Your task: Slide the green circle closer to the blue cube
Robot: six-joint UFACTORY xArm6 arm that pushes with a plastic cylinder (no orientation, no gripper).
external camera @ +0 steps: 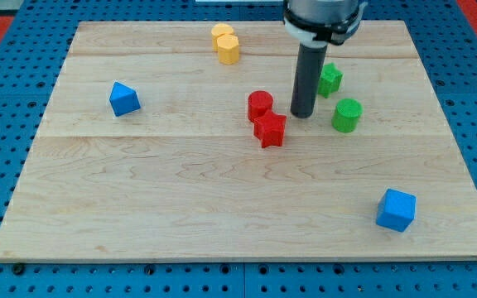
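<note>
The green circle (347,114), a short green cylinder, stands right of centre on the wooden board (180,207). The blue cube (397,209) sits near the board's bottom right corner, well below the green circle. My tip (303,113) rests on the board just left of the green circle, with a small gap between them, and right of the red blocks.
A green star-like block (330,79) lies just above right of my tip, partly behind the rod. A red cylinder (260,104) and a red star block (270,129) touch left of my tip. Two yellow blocks (225,43) sit at the top. A blue triangular block (123,98) is at the left.
</note>
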